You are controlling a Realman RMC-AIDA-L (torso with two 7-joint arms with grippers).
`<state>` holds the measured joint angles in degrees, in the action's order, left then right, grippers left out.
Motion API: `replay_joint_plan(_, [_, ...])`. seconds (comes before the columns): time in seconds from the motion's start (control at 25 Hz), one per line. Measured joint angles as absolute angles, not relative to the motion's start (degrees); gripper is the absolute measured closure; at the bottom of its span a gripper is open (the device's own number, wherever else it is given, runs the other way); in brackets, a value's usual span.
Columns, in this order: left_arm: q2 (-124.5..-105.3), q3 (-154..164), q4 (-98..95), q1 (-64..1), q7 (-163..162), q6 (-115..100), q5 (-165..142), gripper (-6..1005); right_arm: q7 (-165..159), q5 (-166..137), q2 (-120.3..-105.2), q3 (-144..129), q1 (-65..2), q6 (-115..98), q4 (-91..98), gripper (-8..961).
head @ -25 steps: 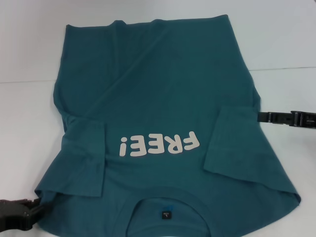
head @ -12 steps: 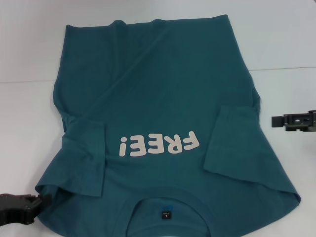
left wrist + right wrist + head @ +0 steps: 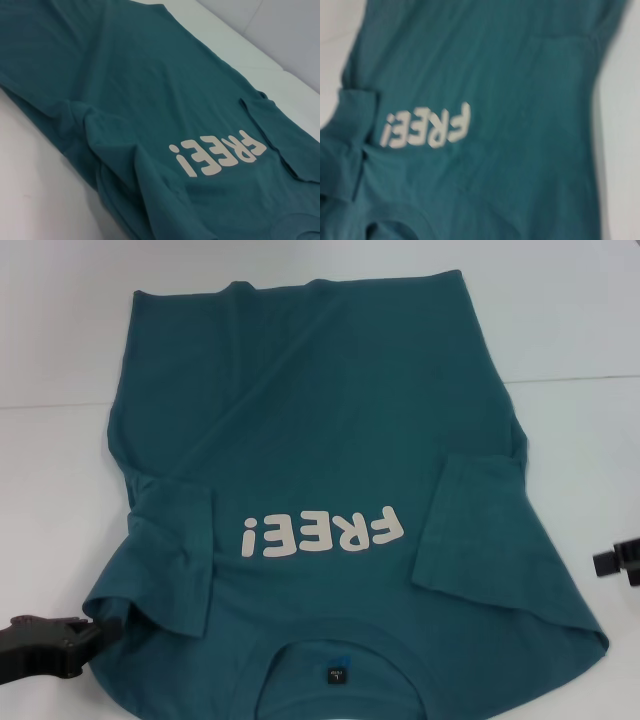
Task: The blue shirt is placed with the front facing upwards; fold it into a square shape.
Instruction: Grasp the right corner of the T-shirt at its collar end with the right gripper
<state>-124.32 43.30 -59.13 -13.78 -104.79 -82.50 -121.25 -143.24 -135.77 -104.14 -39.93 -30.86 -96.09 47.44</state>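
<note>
Although the blue shirt (image 3: 320, 490) lies face up on the white table (image 3: 580, 330) with both short sleeves already turned in over the chest, it is far from a square — the body is at full length, the hem at the far side and the collar nearest the robot. The white "FREE!" lettering (image 3: 320, 532) reads upside down in the head view, between the 2 folded sleeves, and a small dark neck label (image 3: 337, 675) shows inside the collar.

The left pincer (image 3: 85, 638) sits low at the near left corner, its tip touching the shirt's shoulder edge; it is clenched on the cloth. The right pincer (image 3: 615, 562) is only partly in view at the right edge of the head view, apart from the cloth, and whether it is open or closed I cannot tell.

By my reading, the sleeve step is done and the lengthwise fold comes next. That calls for both pincers to take matching corners at one end — likely the shoulders nearest the robot — and carry them over toward the hem evenly, so the tucked sleeves do not slip out.

No containers are in sight.
</note>
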Motion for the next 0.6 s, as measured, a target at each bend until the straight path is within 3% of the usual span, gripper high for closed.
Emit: replay_joint_plan(0.6, [-124.27,43.4,-58.8,-14.5,-104.4,-82.6,-121.2,996,-142.8,-144.6,-105.78,-40.6,-32.5,-90.8,40.9,190])
